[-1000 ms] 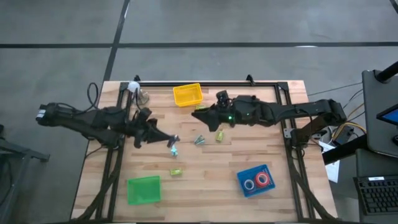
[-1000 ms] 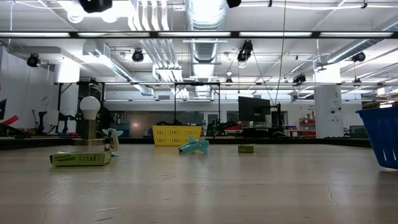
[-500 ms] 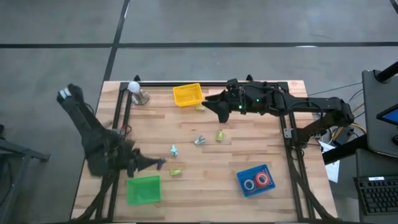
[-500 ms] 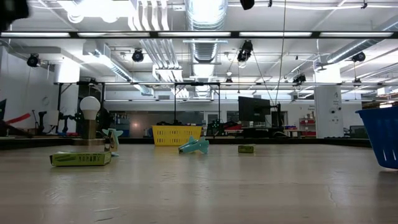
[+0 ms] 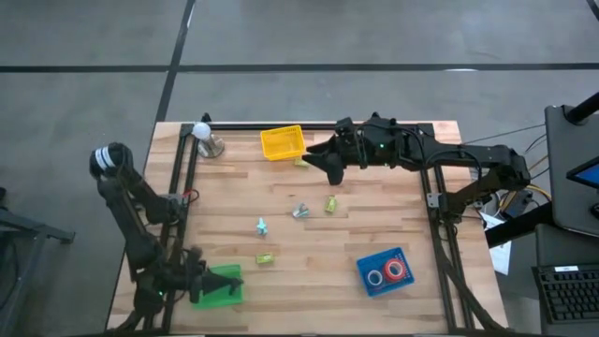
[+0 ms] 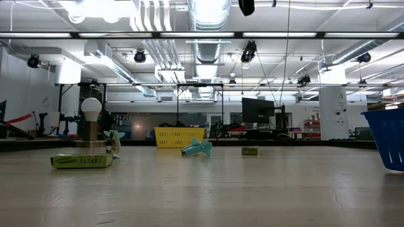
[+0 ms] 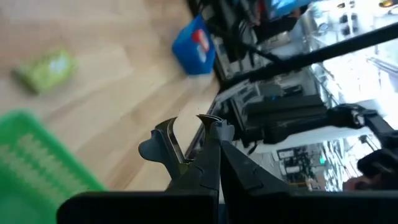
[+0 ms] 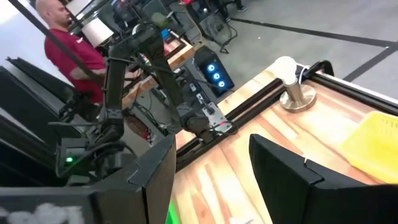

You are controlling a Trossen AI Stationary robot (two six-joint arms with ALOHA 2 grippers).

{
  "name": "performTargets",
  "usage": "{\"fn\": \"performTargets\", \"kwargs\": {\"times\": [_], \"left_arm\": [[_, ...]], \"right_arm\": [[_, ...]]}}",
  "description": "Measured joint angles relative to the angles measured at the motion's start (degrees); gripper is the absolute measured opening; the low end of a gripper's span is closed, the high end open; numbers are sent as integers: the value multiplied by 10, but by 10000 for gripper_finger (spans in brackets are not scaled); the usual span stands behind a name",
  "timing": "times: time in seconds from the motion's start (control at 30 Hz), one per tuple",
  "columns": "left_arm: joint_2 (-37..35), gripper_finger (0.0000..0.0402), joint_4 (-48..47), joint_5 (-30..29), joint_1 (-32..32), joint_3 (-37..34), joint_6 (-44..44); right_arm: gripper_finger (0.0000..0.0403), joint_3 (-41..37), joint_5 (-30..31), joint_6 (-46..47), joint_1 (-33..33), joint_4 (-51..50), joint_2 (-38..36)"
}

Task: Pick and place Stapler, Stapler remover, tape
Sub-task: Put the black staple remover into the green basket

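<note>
We see the left gripper (image 5: 227,281) over the green basket (image 5: 217,285) at the bench's near left, fingers closed on a small blue-grey stapler remover (image 7: 163,144). The right gripper (image 5: 315,155) hovers beside the yellow basket (image 5: 282,142), fingers apart, empty. Tape rolls (image 5: 387,272) lie in the blue basket (image 5: 384,271).

Left gripper (image 5: 227,284) swings from table middle to over green basket (image 5: 216,286), carrying small blue-grey piece (image 7: 163,148); right gripper (image 5: 313,156) retreats beside yellow basket (image 5: 283,142).
</note>
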Motion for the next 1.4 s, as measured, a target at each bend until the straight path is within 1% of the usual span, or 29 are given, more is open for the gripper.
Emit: {"fn": "performTargets", "kwargs": {"times": [0.2,0.27,0.4,0.5,0.6,0.63,0.83,0.87,0.93,1.1,1.17,1.3,1.4], "left_arm": [[15,1,-34,6,-2,0,-50],[11,1,-59,36,-2,0,-69],[-7,1,-99,123,-2,0,-102],[-37,1,-126,152,-2,0,-112],[-73,1,-161,178,2,0,-83],[-86,1,-175,197,3,0,-75],[-149,1,-307,392,7,0,-81],[-156,1,-315,412,9,-1,-78],[-171,1,-320,418,10,-5,-56],[-197,1,-322,399,28,-24,1],[-202,2,-296,411,38,-39,36],[-206,1,-206,425,61,-73,119],[-203,1,-183,454,75,-88,161]], "right_arm": [[194,0,-3,1,0,0,0],[192,0,-3,2,0,0,0],[187,0,-4,2,0,0,0],[184,0,-5,3,0,0,0],[180,0,-3,2,0,0,0],[179,0,-2,2,0,0,0],[173,0,-1,2,-2,1,0],[172,0,-1,2,-2,1,0],[171,0,-1,2,-2,0,1],[173,0,1,2,-3,0,1],[173,0,8,2,-4,0,1],[168,0,16,2,-4,0,1],[166,0,16,2,-4,0,1]]}}
